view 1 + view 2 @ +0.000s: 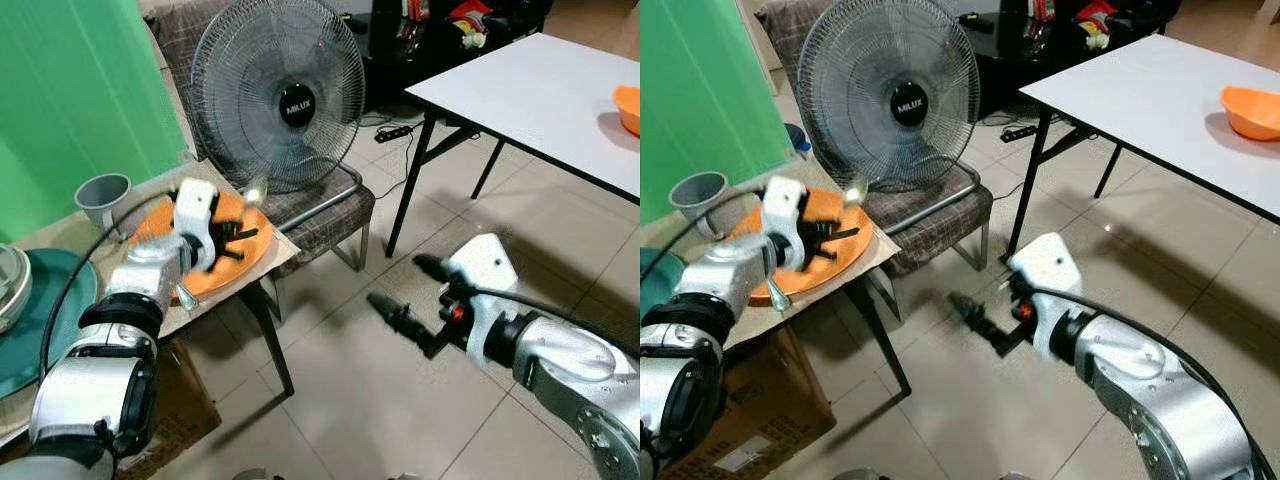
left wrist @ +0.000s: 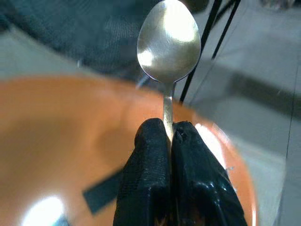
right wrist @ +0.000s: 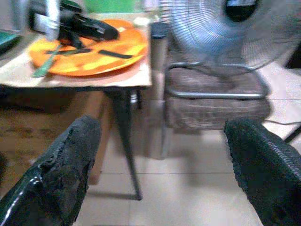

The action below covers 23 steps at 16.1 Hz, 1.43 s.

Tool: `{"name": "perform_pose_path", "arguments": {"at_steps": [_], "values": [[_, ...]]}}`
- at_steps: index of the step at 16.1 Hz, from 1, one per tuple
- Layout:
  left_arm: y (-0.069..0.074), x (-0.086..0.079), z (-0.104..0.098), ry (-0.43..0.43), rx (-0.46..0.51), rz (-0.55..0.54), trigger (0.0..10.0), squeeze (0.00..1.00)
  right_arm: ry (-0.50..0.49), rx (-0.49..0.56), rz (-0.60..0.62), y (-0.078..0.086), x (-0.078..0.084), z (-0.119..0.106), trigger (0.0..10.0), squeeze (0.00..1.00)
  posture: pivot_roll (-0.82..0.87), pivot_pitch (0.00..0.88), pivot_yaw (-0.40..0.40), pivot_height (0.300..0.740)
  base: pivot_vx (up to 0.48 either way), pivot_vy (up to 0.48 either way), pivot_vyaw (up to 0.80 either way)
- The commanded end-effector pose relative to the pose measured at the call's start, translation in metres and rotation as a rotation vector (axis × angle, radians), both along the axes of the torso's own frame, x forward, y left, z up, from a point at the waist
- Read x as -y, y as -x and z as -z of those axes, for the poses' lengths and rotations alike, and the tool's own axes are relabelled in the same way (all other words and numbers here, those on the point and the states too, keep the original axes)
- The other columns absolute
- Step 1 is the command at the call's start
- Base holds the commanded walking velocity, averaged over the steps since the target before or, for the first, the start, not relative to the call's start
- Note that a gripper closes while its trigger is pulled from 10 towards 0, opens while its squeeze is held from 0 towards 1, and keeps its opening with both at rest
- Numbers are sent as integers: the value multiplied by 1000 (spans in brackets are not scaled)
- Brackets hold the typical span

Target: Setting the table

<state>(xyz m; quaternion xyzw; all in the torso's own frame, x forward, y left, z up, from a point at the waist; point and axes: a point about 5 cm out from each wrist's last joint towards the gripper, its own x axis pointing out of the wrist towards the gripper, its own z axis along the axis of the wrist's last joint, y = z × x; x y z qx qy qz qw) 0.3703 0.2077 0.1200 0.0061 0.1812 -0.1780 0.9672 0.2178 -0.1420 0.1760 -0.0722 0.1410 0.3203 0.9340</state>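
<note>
Steel spoon clamped in left gripper over one orange tray; right gripper spread.

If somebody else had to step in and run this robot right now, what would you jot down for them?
Left tool: shut on a metal spoon, held above the orange tray on the small side table.
Right tool: open, holding nothing, high over the floor between the fan chair and the white table.
An orange bowl already sits on the white table. A metal utensil lies at the tray's edge.
Done: spoon picked up.
Left: carry the spoon to the white table and set it down, probably near the bowl.
</note>
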Motion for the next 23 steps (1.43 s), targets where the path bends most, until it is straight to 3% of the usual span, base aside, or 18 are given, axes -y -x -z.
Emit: {"name": "perform_pose_path", "arguments": {"at_steps": [1, 3, 4, 6, 7, 8, 9, 10, 13, 17, 20, 21, 22, 23], "values": [[0, -4, -3, 11, 15, -9, 0, 0, 3, 17, 25, -3, 3, -2, 10000, 0, -133, 0, 88, 740, 0, 0, 0], [6, -6, -13, 63, 113, -19, 0, 0, 9, 80, 111, -10, 3, 0, 10000, 0, -121, 0, 89, 740, 0, 0, 0], [15, 4, -31, 123, 230, 11, 0, 0, -9, 104, 152, -10, 2, -2, 10000, 0, -118, 0, 87, 740, 0, 0, 0], [30, 22, -58, 182, 359, 58, 78, 0, -88, 141, 199, -9, -1, -9, 10000, 0, -105, 0, 80, 740, 0, 0, 0], [35, 30, -63, 189, 417, 55, 5843, 0, -108, 157, 248, -15, -4, -8, 10000, 0, -103, 0, 75, 740, 0, 0, 0], [37, 33, -63, 192, 436, 43, 9333, 0, -111, 159, 273, -17, -4, -5, 10000, 0, -103, 0, 75, 740, 0, 0, -600], [39, 38, -64, 200, 455, 18, 9333, 0, -109, 161, 301, -19, -3, -6, 10000, 0, -88, 0, 73, 740, 0, 0, -600], [50, 54, -68, 204, 478, -9, 10000, 0, -103, 153, 367, -23, 2, -1, 10000, 0, -92, 0, 75, 740, 0, 0, -788], [66, 67, -82, 152, 504, -29, 10000, 0, -126, 133, 418, -18, 7, -1, 10000, 0, -79, 0, 105, 740, 0, 0, -788], [87, 53, -72, 77, 495, -171, 10000, 0, -60, 90, 542, -9, 17, 13, 10000, 0, -101, 0, 94, 740, 0, 0, -788], [99, 57, -61, 35, 460, -209, 10000, 0, 10, 106, 591, -5, 29, 16, 10000, 0, -113, 0, 70, 740, 0, 0, -525], [103, 59, -64, 43, 453, -206, 10000, 0, -40, 109, 618, -7, 33, 12, 10000, 0, -100, 0, 70, 740, 270, 0, 0], [104, 56, -60, -2, 455, -236, 10000, 0, 46, 136, 597, -10, 35, 16, 10000, 0, -99, 0, 60, 740, 349, 0, 0], [104, 55, -60, -11, 451, -241, 10000, 0, 40, 135, 596, -11, 35, 15, 10000, 0, -94, 0, 60, 740, 386, 0, 0]]}}
